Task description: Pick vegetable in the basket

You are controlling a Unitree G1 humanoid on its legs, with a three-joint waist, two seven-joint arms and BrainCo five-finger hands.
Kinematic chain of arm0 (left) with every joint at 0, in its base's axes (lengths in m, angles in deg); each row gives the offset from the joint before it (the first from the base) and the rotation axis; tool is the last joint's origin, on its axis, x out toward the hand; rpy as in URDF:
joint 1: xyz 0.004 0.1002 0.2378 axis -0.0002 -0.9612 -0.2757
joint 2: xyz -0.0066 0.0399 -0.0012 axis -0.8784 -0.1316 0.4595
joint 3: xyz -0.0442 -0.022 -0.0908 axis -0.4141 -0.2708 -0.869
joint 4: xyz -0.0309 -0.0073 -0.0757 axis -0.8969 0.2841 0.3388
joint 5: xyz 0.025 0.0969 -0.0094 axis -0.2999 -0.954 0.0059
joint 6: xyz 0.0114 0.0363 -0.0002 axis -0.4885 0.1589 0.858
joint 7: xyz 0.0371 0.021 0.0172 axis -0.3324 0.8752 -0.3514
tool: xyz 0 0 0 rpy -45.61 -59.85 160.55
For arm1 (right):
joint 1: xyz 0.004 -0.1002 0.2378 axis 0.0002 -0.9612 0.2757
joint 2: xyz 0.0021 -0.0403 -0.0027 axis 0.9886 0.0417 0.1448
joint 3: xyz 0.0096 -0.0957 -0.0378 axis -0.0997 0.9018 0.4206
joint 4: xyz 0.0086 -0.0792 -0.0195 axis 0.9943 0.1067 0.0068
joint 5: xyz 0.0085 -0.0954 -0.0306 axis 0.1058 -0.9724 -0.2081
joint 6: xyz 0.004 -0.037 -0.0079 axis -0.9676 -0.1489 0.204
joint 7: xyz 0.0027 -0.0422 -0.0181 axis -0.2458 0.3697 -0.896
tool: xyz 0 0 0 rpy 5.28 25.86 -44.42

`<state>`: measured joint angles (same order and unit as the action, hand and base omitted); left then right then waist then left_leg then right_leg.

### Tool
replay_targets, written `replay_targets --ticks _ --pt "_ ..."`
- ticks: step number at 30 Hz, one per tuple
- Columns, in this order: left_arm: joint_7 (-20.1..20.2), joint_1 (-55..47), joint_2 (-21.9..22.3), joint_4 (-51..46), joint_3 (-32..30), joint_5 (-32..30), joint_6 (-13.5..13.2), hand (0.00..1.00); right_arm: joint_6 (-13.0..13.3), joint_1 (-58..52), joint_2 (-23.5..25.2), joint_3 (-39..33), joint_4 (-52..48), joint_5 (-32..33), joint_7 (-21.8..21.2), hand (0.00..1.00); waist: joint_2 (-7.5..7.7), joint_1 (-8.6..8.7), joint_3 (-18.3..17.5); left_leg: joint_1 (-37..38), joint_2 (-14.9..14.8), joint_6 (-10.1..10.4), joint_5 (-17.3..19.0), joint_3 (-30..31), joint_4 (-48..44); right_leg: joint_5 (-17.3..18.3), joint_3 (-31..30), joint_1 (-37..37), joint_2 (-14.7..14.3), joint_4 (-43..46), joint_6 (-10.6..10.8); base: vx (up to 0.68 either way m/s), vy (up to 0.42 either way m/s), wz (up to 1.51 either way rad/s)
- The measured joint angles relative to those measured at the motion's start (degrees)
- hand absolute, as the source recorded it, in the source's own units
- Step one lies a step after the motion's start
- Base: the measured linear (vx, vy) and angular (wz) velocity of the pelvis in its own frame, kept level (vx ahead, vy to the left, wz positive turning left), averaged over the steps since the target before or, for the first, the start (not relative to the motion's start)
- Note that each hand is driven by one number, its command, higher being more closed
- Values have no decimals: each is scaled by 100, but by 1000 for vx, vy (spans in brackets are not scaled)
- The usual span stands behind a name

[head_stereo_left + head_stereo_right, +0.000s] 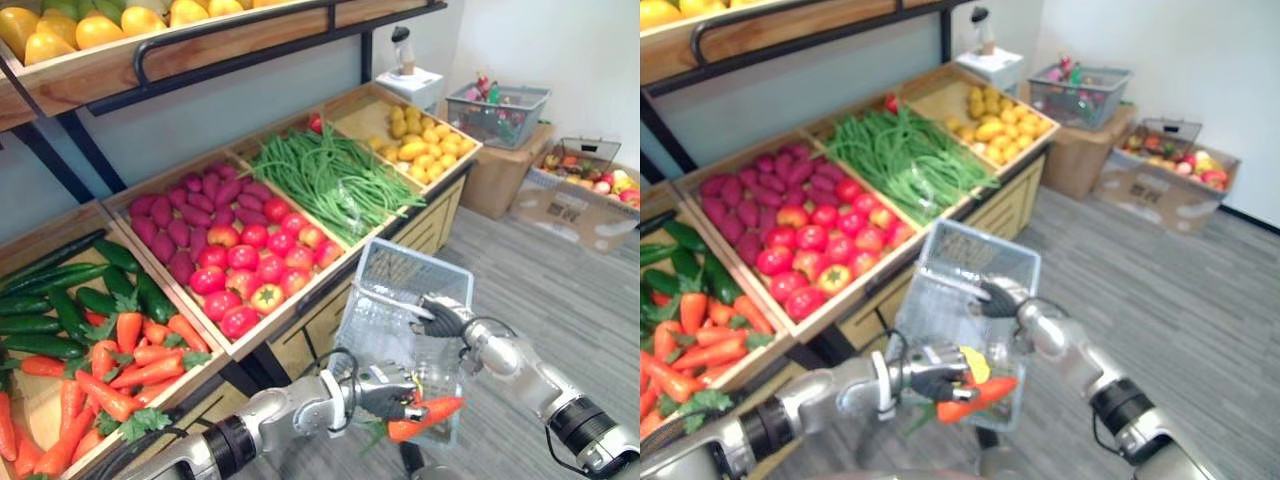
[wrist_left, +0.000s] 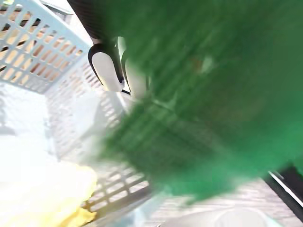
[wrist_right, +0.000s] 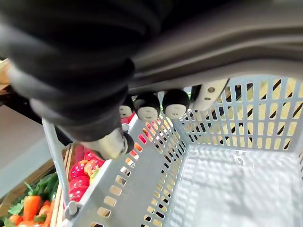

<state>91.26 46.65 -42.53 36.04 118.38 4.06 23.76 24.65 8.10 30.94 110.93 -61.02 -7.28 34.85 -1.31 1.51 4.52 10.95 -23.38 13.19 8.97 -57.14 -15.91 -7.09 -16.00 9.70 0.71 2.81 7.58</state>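
Observation:
My left hand (image 1: pixel 385 392) is shut on an orange carrot (image 1: pixel 432 417) with green leaves, holding it at the near side of the light grey plastic basket (image 1: pixel 405 270). The carrot's leaves (image 2: pixel 213 94) spread close across the left wrist view, with the fingers (image 2: pixel 106 71) and the basket's slotted wall (image 2: pixel 28 61) beyond them. A yellow item (image 2: pixel 42 198) lies in the basket. My right hand (image 1: pixel 445 318) is shut on the basket's handle and holds the basket up beside the stand. Its curled fingers (image 3: pixel 147 111) grip the handle over the basket's floor (image 3: pixel 227 189).
The wooden stand on my left holds cucumbers (image 1: pixel 60 300), carrots (image 1: pixel 110 370), tomatoes (image 1: pixel 250 265), purple roots (image 1: pixel 185 215), green beans (image 1: pixel 330 175) and yellow produce (image 1: pixel 425 140). Far right stand a second basket (image 1: pixel 497 110) on a cardboard box and an open produce box (image 1: pixel 580 190).

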Motion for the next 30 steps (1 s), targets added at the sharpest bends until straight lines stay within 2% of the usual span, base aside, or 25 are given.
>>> replay_targets --ticks 6,10,11,15,19,30 --pt "-244 -48 222 1105 -605 -512 168 100 2 0 -16 -13 108 66 -132 100 98 44 60 -129 257 -63 -125 274 308 -1 71 -2 156 -100 31 -10 25 15" --pt "-482 -187 414 1572 -1130 -835 334 100 11 0 -6 -148 210 292 -299 100 118 143 66 -199 399 -98 -180 373 474 -13 137 -2 256 -199 56 -1 34 13" --pt "-512 -205 493 1644 -1220 -880 364 0 11 -1 -6 -175 220 294 -325 100 119 150 66 -199 416 -98 -181 376 486 -12 137 -2 262 -204 59 9 44 1" --pt "-864 -207 1149 2044 -1987 -1341 649 0 28 -6 36 -304 225 471 -353 100 174 173 99 -260 473 -102 -182 460 491 -15 159 -2 313 -231 77 5 33 6" --pt "-1075 -201 1556 2265 -2249 -1343 1055 0 28 -64 96 -477 224 503 -360 100 179 176 103 -274 519 -134 -207 560 571 -15 217 -48 347 -270 78 -8 11 10" --pt "-1076 -201 1735 2293 -2292 -1340 1115 0 -1 -460 87 -690 210 735 -597 100 196 176 113 -283 672 -152 -220 682 683 1 291 -99 465 -314 134 -21 8 5"
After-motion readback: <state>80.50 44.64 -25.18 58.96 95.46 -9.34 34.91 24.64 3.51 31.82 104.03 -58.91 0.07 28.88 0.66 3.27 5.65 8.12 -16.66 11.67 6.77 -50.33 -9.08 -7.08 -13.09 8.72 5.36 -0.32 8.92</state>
